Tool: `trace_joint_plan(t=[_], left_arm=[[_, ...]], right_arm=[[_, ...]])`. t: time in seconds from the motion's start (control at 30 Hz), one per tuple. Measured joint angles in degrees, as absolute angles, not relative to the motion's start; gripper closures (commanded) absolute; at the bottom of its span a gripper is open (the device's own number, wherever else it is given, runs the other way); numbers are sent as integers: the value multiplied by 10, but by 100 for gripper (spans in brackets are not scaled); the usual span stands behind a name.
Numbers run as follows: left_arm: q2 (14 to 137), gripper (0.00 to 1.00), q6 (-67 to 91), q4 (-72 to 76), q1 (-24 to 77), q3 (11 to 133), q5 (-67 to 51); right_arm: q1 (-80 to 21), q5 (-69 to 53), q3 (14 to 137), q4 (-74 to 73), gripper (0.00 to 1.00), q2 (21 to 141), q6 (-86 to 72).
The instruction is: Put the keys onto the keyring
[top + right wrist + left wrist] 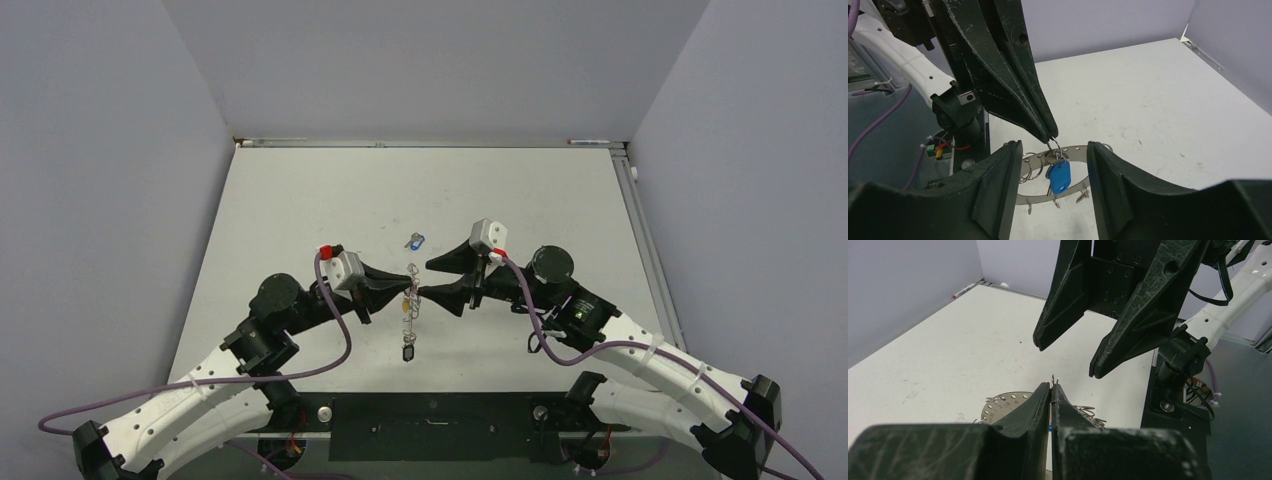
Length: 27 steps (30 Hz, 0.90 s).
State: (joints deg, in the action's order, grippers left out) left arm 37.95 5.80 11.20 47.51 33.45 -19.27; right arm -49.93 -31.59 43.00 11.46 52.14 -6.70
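Two tools meet nose to nose over the middle of the bench (pixel 300 200). The left tool (pixel 1052 134) is pinched shut on a small wire loop (pixel 1053 148), with a blue-headed key (pixel 1060 177) dangling from it just above the perforated keyring (pixel 1075 148). The right tool (pixel 1067 360) faces it with its jaws spread, holding nothing. This looks like the threading step. Next, I'd say, the right tool must close gently on that key and steer it. Another blue key (pixel 415 240) lies loose on the far side.

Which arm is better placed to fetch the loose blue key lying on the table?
Right, probably: the right pincer is open, empty and near the loose key; the left pincer is shut on a small ring.
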Motion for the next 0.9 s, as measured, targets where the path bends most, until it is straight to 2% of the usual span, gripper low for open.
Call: trace_joint_plan(t=[0.2,0.37,0.5,0.67,0.9], left_arm=[[376,100,58,114,475,331,-193],[374,100,59,119,475,331,-195],[374,100,60,124,475,331,-198],[375,100,62,127,475,331,-200],[376,100,64,127,475,331,-199]], right_arm=[[-498,-333,434,106,51,532,-50],[-492,-338,435,96,57,543,-38],[-491,-341,435,99,71,558,-36],[-488,-357,437,112,82,585,-37],[-488,-383,437,126,90,598,-39]])
